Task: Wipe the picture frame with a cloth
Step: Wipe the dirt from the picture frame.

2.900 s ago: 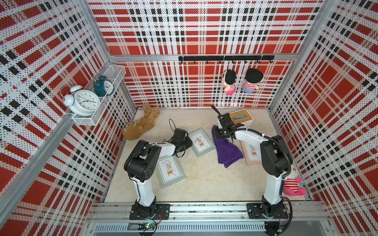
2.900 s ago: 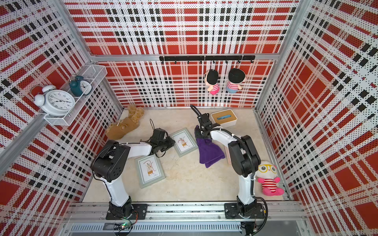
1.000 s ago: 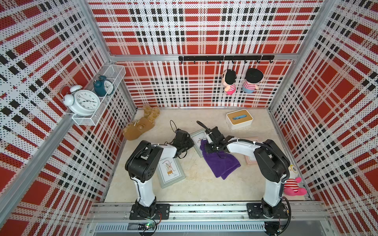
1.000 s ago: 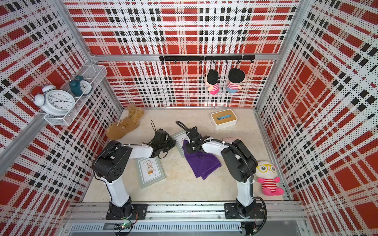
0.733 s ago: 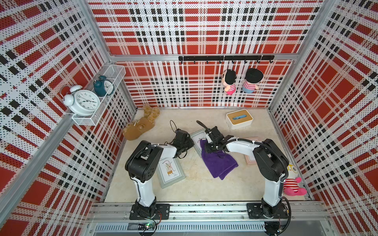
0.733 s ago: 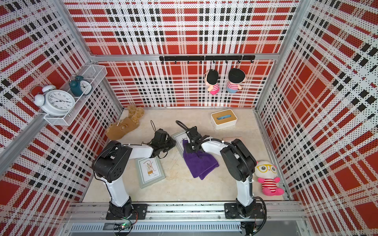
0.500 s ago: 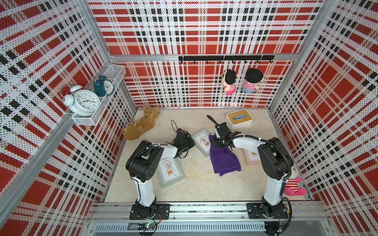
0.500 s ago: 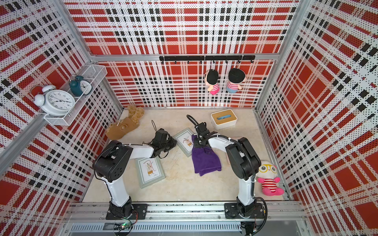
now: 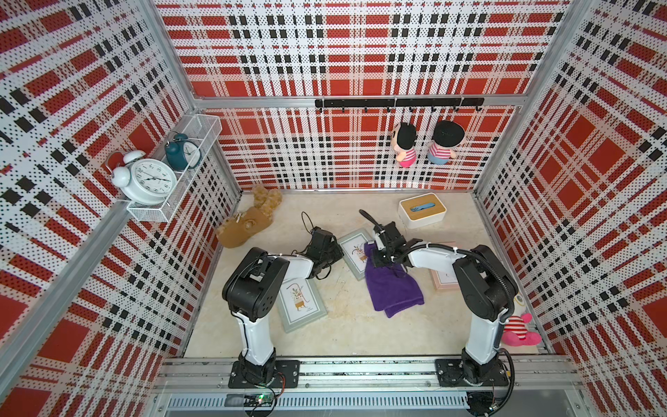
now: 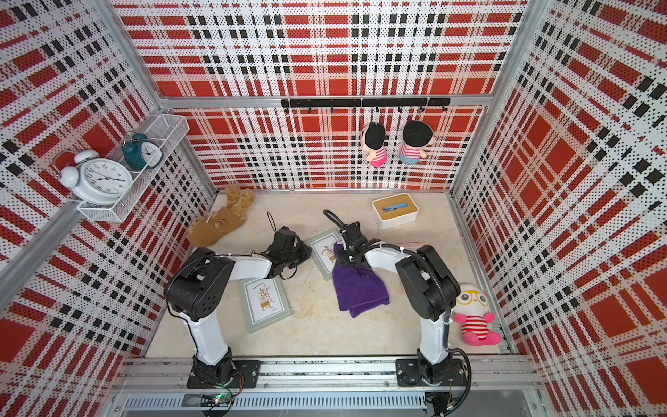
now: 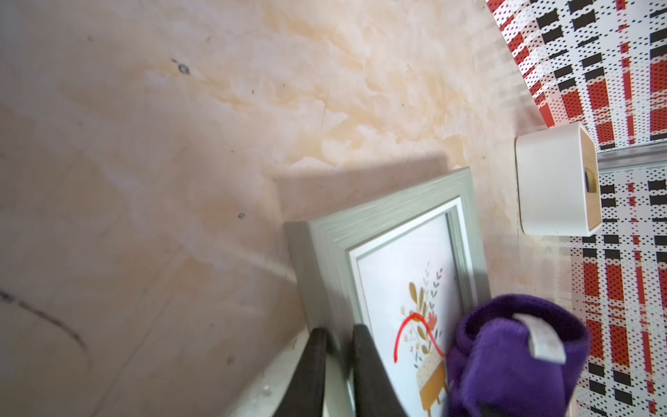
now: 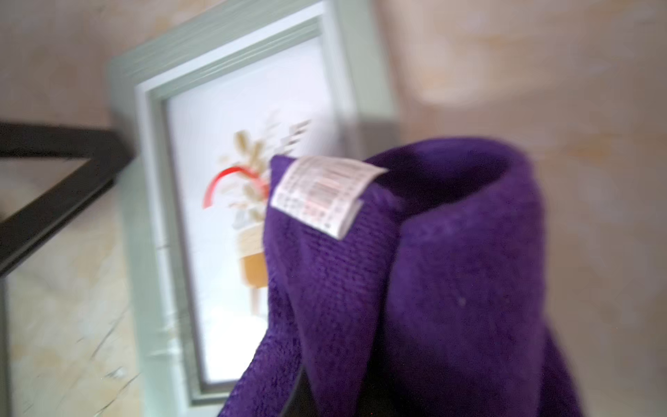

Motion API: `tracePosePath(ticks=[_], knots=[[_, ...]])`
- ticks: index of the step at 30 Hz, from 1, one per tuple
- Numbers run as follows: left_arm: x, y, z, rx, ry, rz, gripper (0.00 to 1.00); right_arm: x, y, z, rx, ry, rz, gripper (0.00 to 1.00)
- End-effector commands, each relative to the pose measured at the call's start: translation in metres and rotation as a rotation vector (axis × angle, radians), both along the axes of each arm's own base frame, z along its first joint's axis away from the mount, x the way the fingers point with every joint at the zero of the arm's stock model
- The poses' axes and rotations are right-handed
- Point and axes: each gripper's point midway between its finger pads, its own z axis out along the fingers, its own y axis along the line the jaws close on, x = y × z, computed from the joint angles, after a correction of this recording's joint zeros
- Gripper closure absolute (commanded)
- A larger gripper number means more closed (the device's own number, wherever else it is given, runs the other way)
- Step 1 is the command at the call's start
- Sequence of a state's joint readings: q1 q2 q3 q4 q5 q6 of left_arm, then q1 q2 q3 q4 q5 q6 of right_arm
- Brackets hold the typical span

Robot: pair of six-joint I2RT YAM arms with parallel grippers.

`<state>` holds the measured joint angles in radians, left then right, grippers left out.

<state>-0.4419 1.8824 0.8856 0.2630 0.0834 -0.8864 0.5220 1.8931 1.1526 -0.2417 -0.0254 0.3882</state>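
Right pincer (image 9: pixel 379 259) is clamped tight on the cloth (image 9: pixel 393 289), whose bunched end lies right under it on the picture frame (image 9: pixel 355 249). Left pincer (image 11: pixel 339 335) pinches that frame's edge.

top views look down from overhead; wrist views closely share the frame (image 11: pixel 379 224)

Bright, even light, soft shadows in both top views; right wrist view blurs the picture frame.

Right wrist view blurred, picture frame (image 9: pixel 355 249) corner under cloth (image 9: pixel 391 290), right gripper (image 9: pixel 382 257) fingertips hidden, pink frame (image 9: pixel 444 279) mostly covered
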Motion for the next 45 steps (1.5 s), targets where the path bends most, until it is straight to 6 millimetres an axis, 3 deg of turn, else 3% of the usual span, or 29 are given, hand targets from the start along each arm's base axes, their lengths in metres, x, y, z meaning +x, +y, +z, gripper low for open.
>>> tracePosePath(ticks=[1, 4, 6, 9, 13, 19, 27, 34, 38, 42, 45], knots=[[-0.054, 0.038, -0.078, 0.186, 0.271, 0.012, 0.84, 0.009, -0.074, -0.003, -0.208, -0.006, -0.165, 1.00], [-0.053, 0.038, -0.078, 0.186, 0.270, 0.011, 0.83, 0.021, -0.093, 0.017, -0.213, -0.057, -0.241, 1.00], [-0.052, 0.037, -0.077, 0.186, 0.268, 0.009, 0.84, 0.024, -0.090, 0.023, -0.191, -0.069, -0.237, 1.00], [-0.050, 0.034, -0.078, 0.185, 0.267, 0.002, 0.83, 0.013, -0.054, 0.023, -0.074, -0.055, -0.103, 1.00], [-0.047, 0.031, -0.078, 0.186, 0.267, -0.007, 0.84, -0.014, -0.022, 0.012, 0.007, -0.010, 0.040, 1.00], [-0.046, 0.033, -0.083, 0.200, 0.278, -0.007, 0.84, -0.050, -0.010, -0.011, 0.025, 0.065, 0.173, 1.00], [-0.043, 0.032, -0.085, 0.207, 0.280, -0.004, 0.85, -0.084, 0.029, 0.002, 0.117, 0.073, 0.369, 1.00], [-0.035, 0.025, -0.085, 0.205, 0.272, -0.017, 0.86, -0.113, 0.059, -0.015, 0.161, 0.146, 0.436, 1.00], [-0.021, 0.019, -0.082, 0.210, 0.244, -0.032, 0.86, -0.097, 0.042, -0.017, 0.101, 0.111, 0.329, 1.00], [-0.004, 0.012, -0.079, 0.218, 0.213, -0.055, 0.86, -0.064, -0.003, -0.012, 0.066, 0.093, 0.104, 1.00], [0.006, 0.009, -0.080, 0.226, 0.198, -0.074, 0.85, -0.051, -0.028, 0.005, 0.064, 0.049, -0.010, 1.00]])
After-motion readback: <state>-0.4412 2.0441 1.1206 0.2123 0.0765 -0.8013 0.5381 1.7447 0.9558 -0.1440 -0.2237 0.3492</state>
